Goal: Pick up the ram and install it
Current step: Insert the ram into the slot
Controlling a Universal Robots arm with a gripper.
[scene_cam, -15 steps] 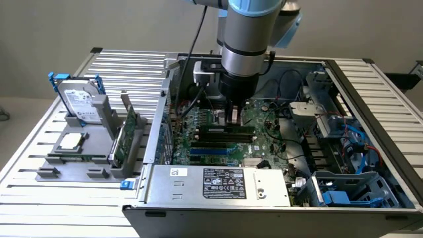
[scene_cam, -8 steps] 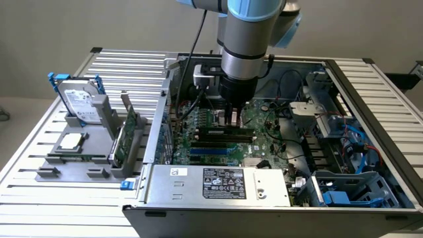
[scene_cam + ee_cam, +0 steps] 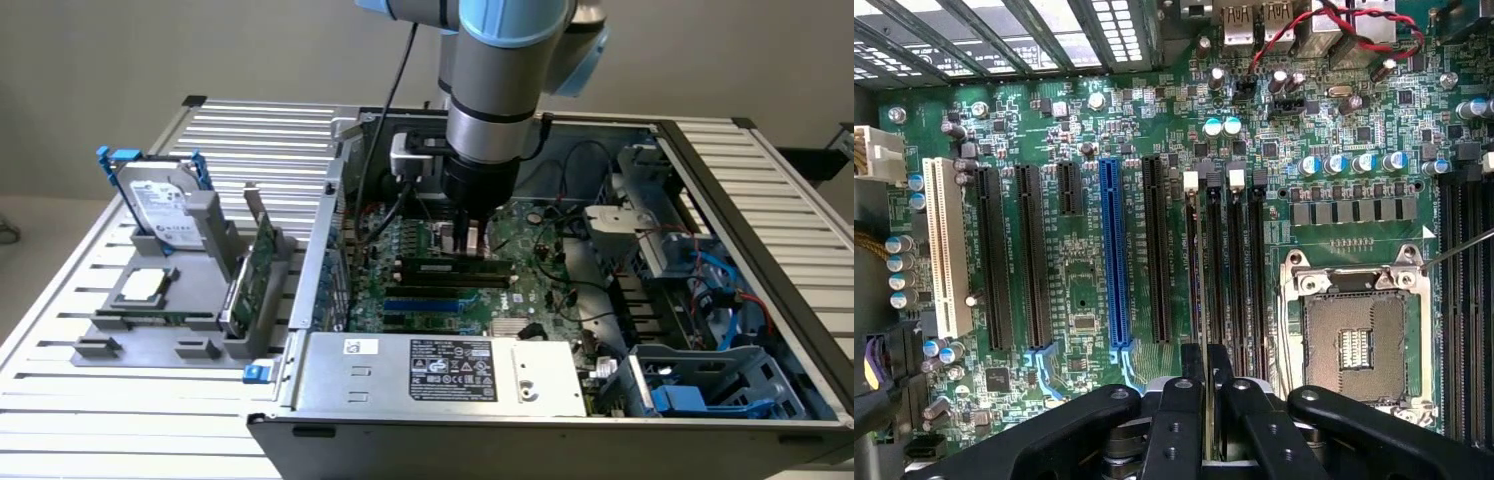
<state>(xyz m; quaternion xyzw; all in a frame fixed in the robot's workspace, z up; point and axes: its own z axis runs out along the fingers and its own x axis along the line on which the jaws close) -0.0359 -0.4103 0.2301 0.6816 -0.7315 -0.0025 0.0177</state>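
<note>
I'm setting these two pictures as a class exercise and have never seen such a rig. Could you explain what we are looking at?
This is a robot arm working inside an open computer case on a slatted metal table. One picture comes from a camera standing off the arm; the other from a camera on its wrist, looking past the pincer at the motherboard. The pincer is shut on the ram, a thin memory stick, over the black memory slots. On the exterior view's left, a grey holder keeps a hard drive, an expansion card and a processor chip.
</note>
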